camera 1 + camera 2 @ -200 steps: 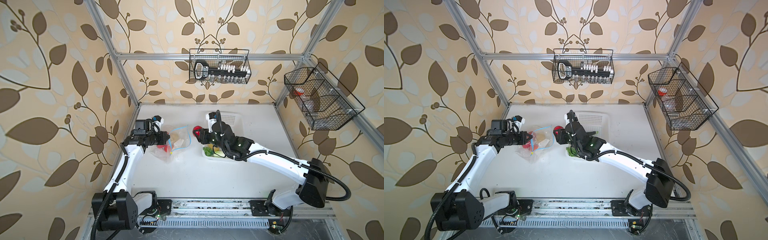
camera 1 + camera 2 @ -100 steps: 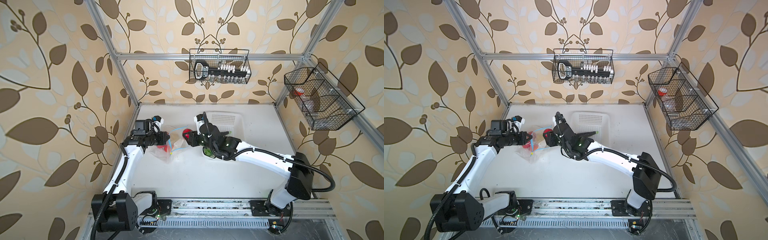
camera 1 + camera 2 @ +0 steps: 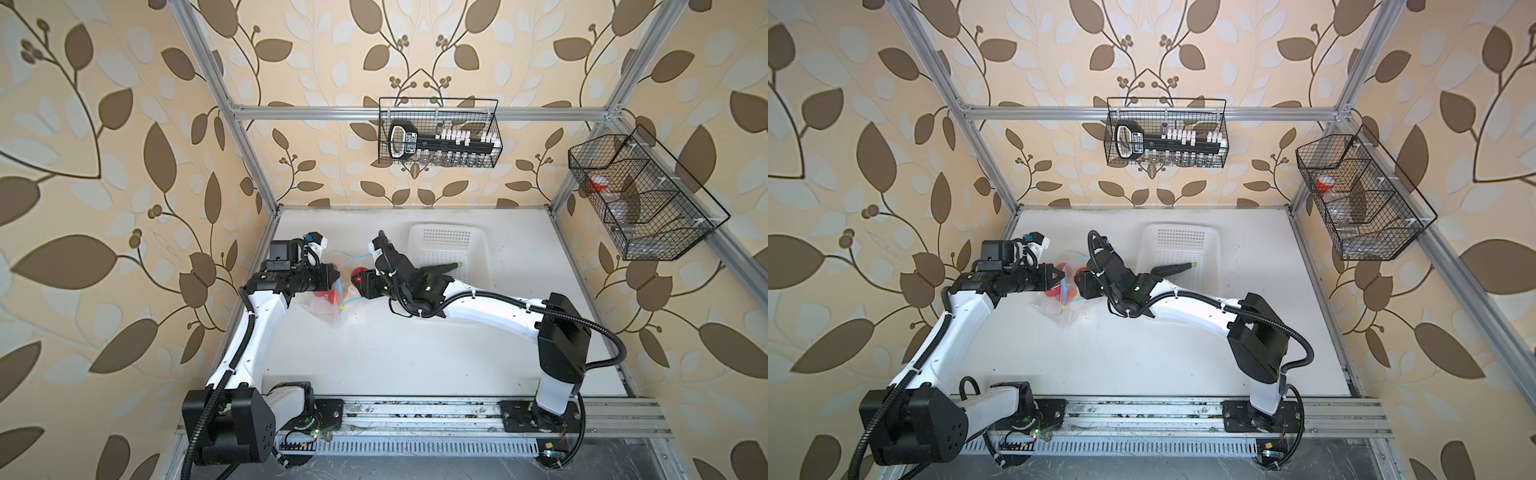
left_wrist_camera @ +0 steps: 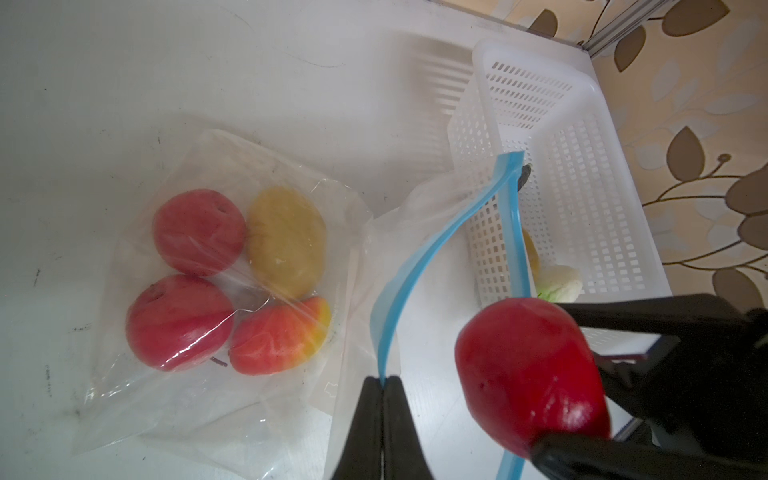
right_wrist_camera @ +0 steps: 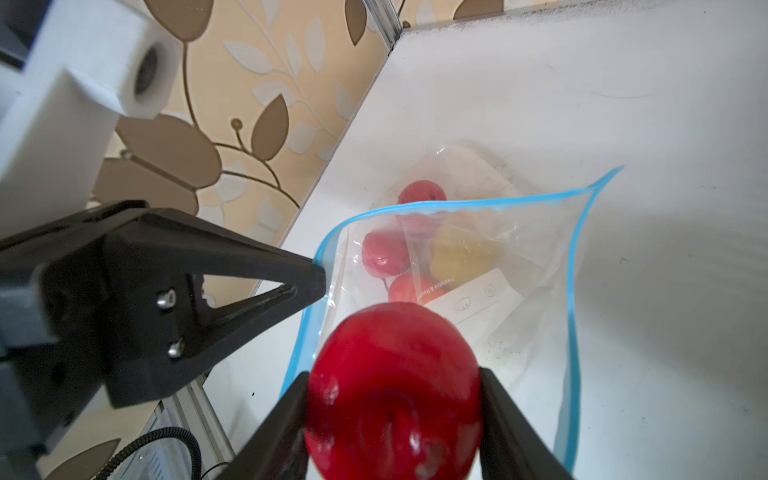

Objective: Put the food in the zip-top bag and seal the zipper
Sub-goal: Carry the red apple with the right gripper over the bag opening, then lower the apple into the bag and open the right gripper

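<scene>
Right end effector (image 5: 392, 390) grips 1 apple (image 4: 528, 374); bag (image 4: 199, 399) holds 4.

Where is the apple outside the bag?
Left of centre in a top view, the apple is gripped by the right gripper, before the open mouth of the zip-top bag.

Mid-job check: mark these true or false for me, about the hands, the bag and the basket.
1. The left hand pinches the zipper. True.
2. The right hand is empty. False: it grips a red apple.
3. The bag is sealed. False: its mouth gapes open.
4. Four foods lie in the bag. True: two apples, a potato, a red-yellow fruit.
5. The basket is empty. False: an eggplant and cabbage lie in it.
</scene>
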Tool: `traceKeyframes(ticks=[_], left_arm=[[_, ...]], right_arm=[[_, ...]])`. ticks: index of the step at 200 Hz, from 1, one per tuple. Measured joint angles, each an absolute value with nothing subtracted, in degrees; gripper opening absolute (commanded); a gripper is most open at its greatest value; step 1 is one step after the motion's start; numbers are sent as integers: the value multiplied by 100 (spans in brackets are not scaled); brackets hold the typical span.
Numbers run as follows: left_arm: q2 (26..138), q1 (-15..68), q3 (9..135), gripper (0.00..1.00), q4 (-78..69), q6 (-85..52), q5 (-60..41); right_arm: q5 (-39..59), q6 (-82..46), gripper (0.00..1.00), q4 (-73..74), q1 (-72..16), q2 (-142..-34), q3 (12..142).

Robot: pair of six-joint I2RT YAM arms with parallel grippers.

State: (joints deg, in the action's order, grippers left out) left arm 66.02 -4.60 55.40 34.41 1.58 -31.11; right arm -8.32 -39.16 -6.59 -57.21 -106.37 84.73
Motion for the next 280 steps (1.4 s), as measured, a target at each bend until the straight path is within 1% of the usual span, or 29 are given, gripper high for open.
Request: traceKeyframes(ticks=[58, 101, 135, 182, 192, 209, 227, 280], left_arm=[[6606, -460, 5603, 0, 3524, 154, -3124], [6740, -458, 6486, 0, 3835, 202, -3236], [6764, -454, 6956, 0, 3953, 283, -3260], [6764, -405, 7043, 0, 4045, 272, -3260], [6764, -401, 7043, 0, 4051, 259, -3260], [6761, -368, 7043, 0, 4051, 237, -3262], [6761, -366, 7043, 0, 4053, 226, -3262], [6702, -366, 7004, 0, 4049, 167, -3262]], right_arm=[[-829, -3872, 49, -904, -5721, -11100, 8831], [-829, -3830, 50, -1118, -5721, -11187, 8871], [-794, -3817, 55, -1177, -5721, -11214, 8969], [-613, -3741, 61, -1280, -5723, -11354, 9238], [-572, -3712, 65, -1299, -5725, -11393, 9341], [-493, -3671, 77, -1341, -5730, -11441, 9522], [-445, -3607, 83, -1385, -5739, -11450, 9671], [-469, -3509, 92, -1400, -5763, -11343, 9537]])
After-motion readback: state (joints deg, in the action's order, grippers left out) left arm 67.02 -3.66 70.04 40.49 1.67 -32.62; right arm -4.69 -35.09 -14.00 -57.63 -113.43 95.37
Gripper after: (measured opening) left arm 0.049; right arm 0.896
